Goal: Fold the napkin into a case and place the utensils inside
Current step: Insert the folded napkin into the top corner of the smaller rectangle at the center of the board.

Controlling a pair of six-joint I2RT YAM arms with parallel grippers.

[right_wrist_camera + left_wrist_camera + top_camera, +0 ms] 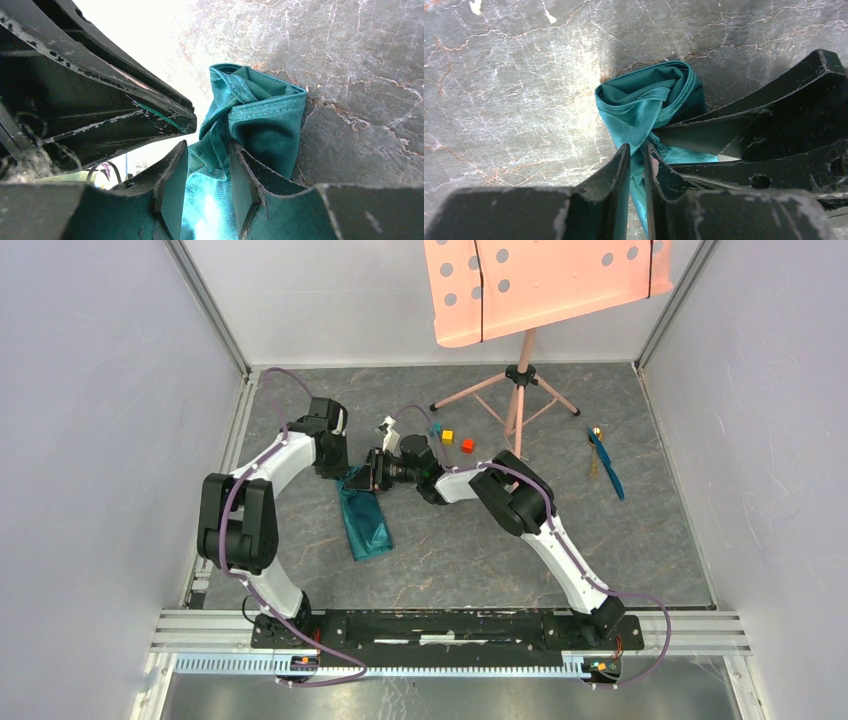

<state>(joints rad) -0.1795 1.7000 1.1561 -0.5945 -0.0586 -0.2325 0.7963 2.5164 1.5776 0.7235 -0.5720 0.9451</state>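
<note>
Left of the worktop's (480, 560) middle lay the napkin (366, 523), folded into a slim teal strip running from near to far, its far end bunched. Both grippers met at that far end. The left gripper (637, 148) had its fingers a narrow gap apart with cloth filling it; whether they pinched it could not be told. The right gripper (208, 145) stood open, cloth lying loose between its fingers. Toward the far right edge, well apart, lay the utensils (604, 462).
</note>
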